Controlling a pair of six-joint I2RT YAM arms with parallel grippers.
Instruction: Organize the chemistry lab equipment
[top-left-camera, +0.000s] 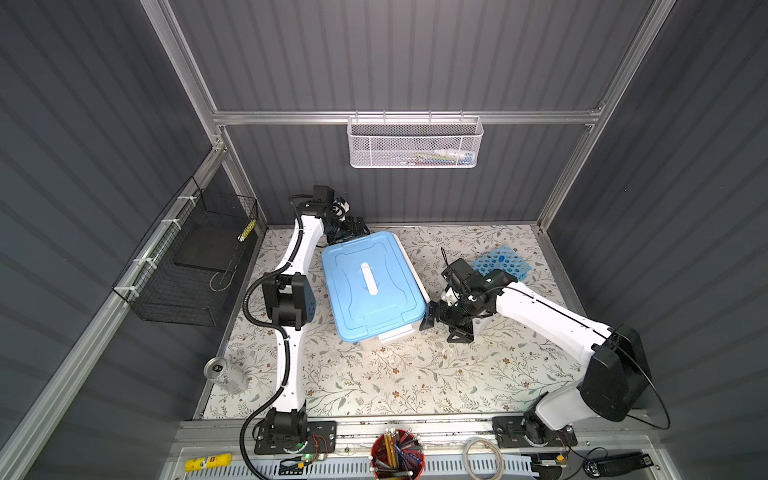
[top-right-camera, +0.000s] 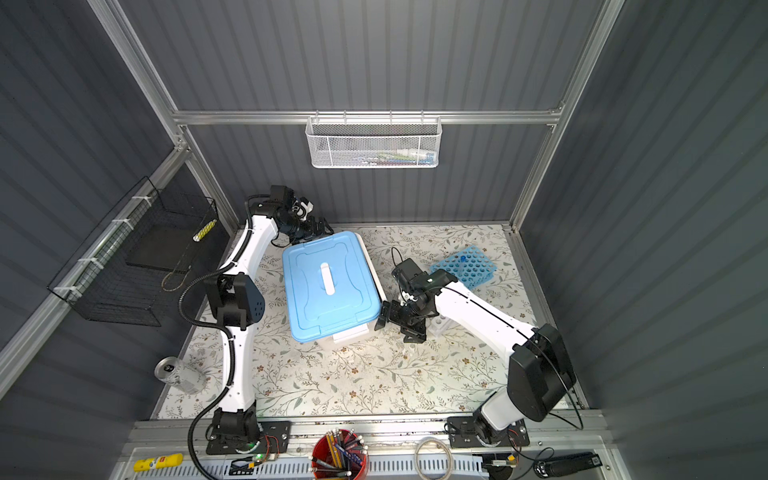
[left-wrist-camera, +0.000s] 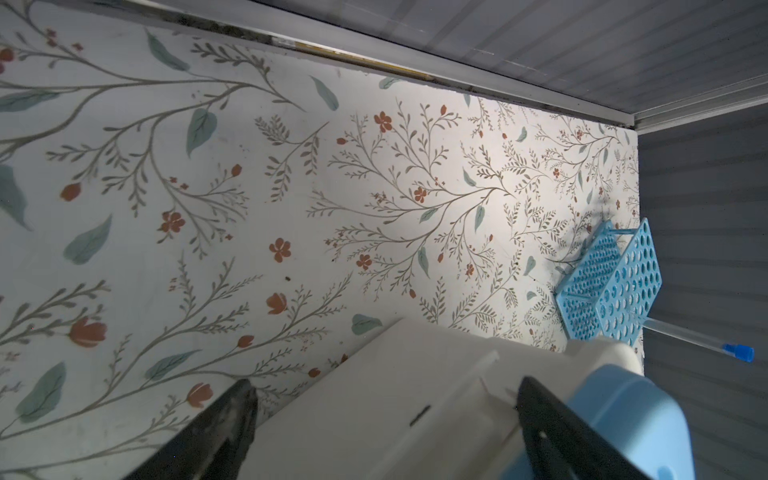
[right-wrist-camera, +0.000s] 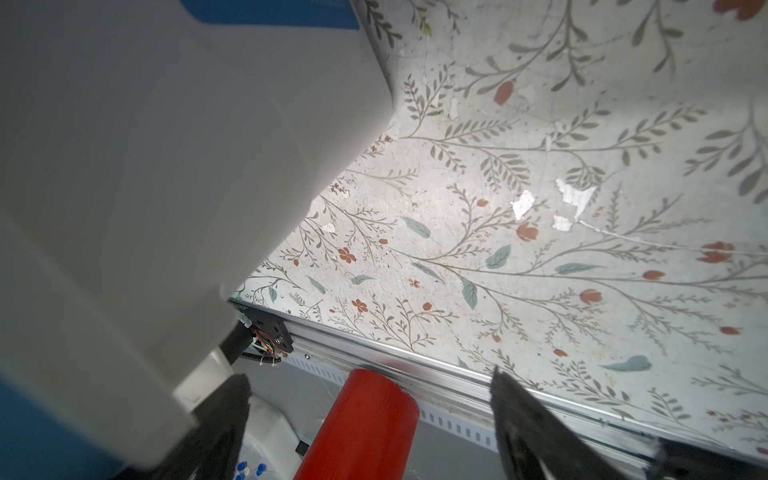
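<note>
- The box (top-left-camera: 374, 286) fills the middle of the table (top-left-camera: 415, 386).
- In front of the box, the way lies open.
- A rack (top-left-camera: 503, 264) blocks the far right; a can (top-left-camera: 224, 374) stands at the near left edge.

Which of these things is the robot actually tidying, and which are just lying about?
For the job:
- blue rack
- blue-capped test tube standing in it
- blue-lidded box, probably for storage

Lying about:
- drink can
- red cup of pencils
- yellow tube
- cable coil
</note>
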